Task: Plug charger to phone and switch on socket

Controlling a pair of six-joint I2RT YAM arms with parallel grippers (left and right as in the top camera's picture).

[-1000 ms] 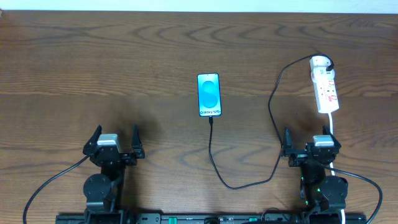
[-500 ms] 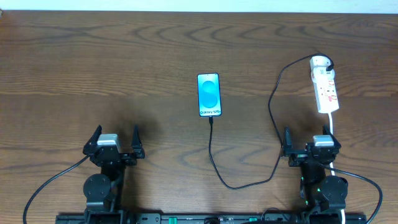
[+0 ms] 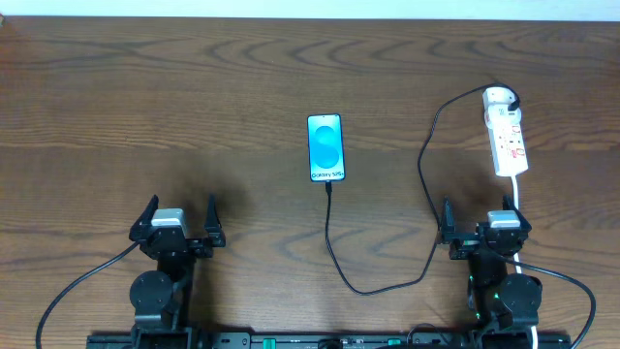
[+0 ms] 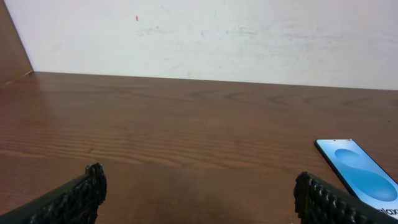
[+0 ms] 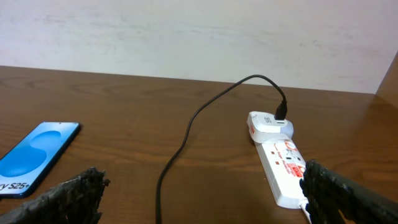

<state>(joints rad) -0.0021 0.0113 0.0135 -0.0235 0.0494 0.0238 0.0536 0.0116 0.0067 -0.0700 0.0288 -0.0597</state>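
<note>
Left hand (image 3: pixel 181 211), right hand (image 3: pixel 486 217): no change

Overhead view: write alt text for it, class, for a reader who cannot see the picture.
A lit phone lies screen-up at the middle of a wooden table, with a thin black charger cable looping from its near end to a white power strip on the right. The left gripper and right gripper sit open near the front edge, holding nothing.

Dark brown woodgrain tabletop (image 3: pixel 145 107), phone (image 3: pixel 325 147) glowing blue-teal with blue ovals, charger (image 3: pixel 326 228) black, socket (image 3: pixel 508 143) white with red-marked switches.
</note>
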